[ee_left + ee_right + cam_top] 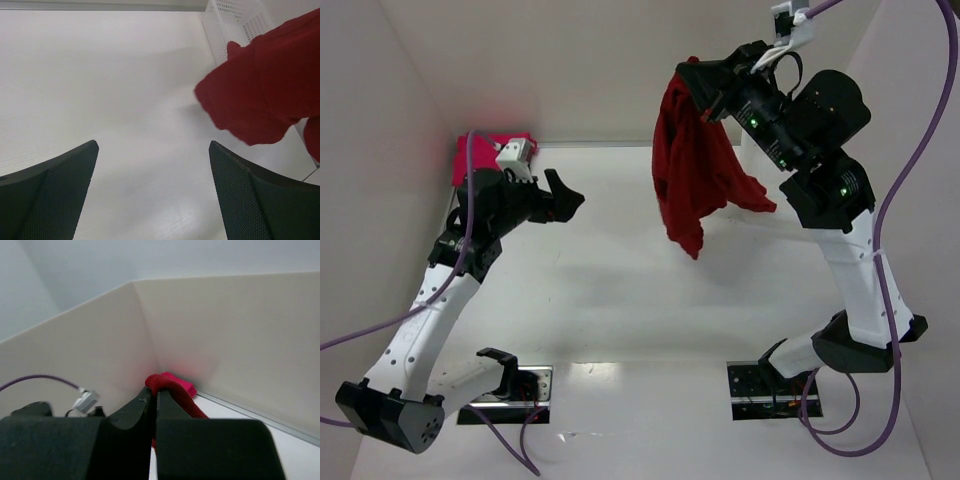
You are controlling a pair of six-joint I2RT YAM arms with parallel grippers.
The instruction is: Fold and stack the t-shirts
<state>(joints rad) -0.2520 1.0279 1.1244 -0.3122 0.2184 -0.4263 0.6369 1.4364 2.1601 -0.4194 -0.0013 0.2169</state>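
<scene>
The dark crimson t-shirt point(695, 170) hangs bunched in the air over the back middle of the table, with my right gripper point(692, 85) shut on its top edge. In the right wrist view the jaws point(154, 394) are pressed together, and a fold of the crimson t-shirt point(172, 388) curls over their tips. The magenta-pink t-shirt point(485, 152) lies in the back left corner and shows again as a magenta-pink lump point(184, 385) behind the fingers. My left gripper point(565, 195) is open and empty, left of the hanging shirt. In its own view, the crimson t-shirt point(265, 90) hangs beyond the right finger point(250, 195).
A white mesh basket point(235, 22) stands at the far right in the left wrist view, behind the hanging cloth. White walls point(390, 120) enclose the table on the left, back and right. Purple cables point(910, 180) run along both arms.
</scene>
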